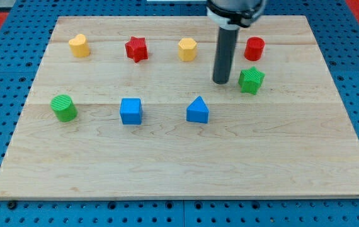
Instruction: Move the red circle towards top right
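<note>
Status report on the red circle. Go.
My tip down, left-below the red circle, not touching. Green star just right of tip. Top-right corner open.

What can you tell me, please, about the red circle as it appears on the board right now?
The red circle is a short, glossy red cylinder that looks like plastic, standing upright on the wooden board near the view's top right. Nothing touches it. The green star sits just below it, apart. My tip rests lower and to the view's left of it, beside the green star, not in contact.
</note>
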{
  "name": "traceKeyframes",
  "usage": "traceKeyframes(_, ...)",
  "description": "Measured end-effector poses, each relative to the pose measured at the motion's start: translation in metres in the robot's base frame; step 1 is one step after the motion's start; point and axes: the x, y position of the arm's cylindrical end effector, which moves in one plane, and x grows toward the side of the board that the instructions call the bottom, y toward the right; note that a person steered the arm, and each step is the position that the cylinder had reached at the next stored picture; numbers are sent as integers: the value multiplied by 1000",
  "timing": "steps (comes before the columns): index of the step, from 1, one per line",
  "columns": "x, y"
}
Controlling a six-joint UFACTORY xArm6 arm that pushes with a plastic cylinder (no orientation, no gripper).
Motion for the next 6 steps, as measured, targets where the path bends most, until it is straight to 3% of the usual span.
traceKeyframes(1,-31,37)
traceKeyframes(3,-51,68)
traceKeyframes(5,-138,80)
traceKeyframes(6,-100,86)
